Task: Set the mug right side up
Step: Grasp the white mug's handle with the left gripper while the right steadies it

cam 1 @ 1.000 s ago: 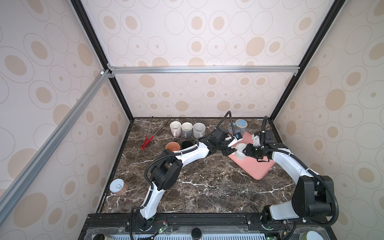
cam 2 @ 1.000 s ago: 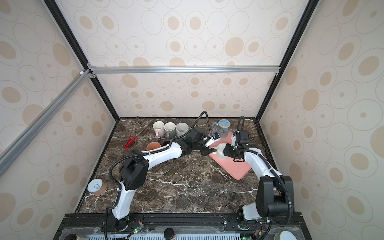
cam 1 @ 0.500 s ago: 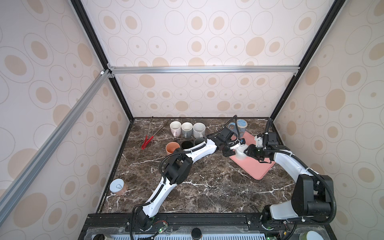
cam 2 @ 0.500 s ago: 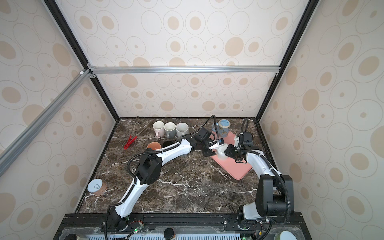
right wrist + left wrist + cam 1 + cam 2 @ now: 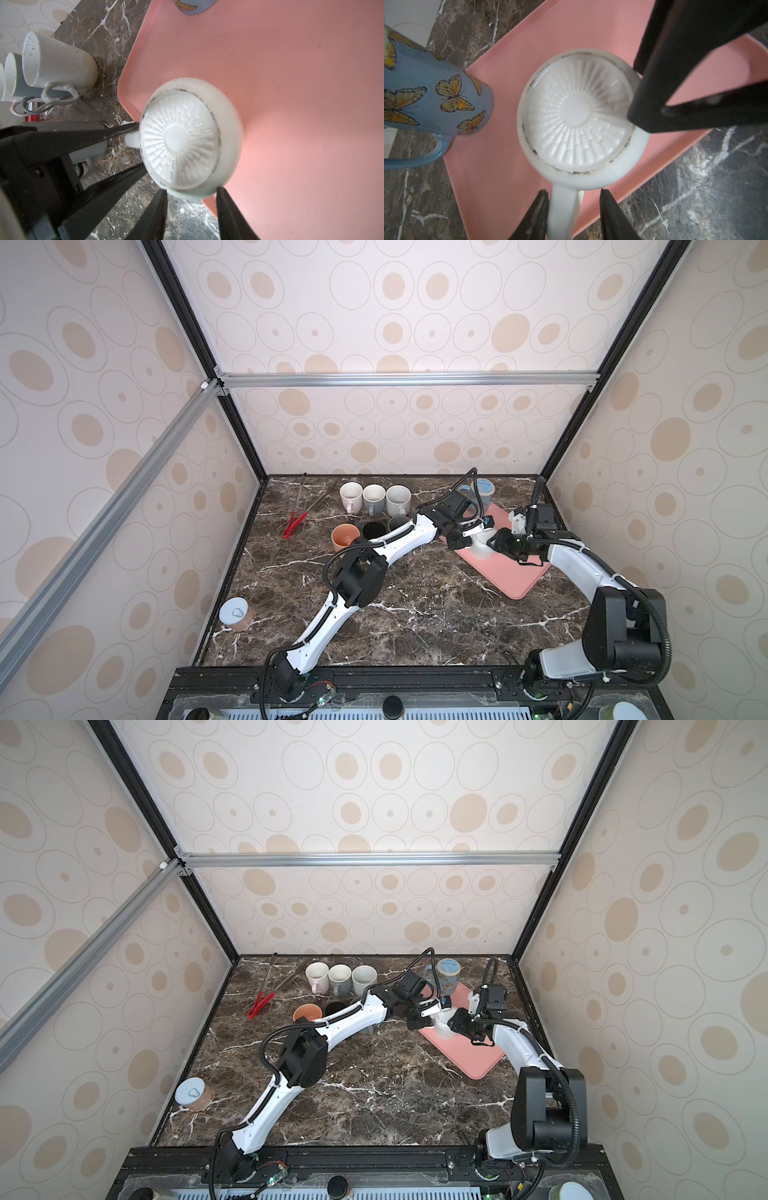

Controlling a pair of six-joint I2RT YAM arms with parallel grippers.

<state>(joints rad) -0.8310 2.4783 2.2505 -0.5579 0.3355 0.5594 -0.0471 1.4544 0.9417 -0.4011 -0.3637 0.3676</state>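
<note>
Presently: mug (image 5: 577, 122) is sitting upside down on the tray (image 5: 508, 52), near its edge. Left arm is reaching low and almost straight to the tray. Left gripper (image 5: 573, 192) is straddling the handle (image 5: 562, 207), jaws partly apart, one finger touching, the other clear. Right arm is bending in from the tray's opposite side. Right gripper (image 5: 192, 190), partly apart, is gripping nothing, tips at the mug's wall.

Robot lab test booth: aluminium frame (image 5: 407, 379), wallpapered panels (image 5: 395, 302), marble tabletop (image 5: 415, 614).
</note>
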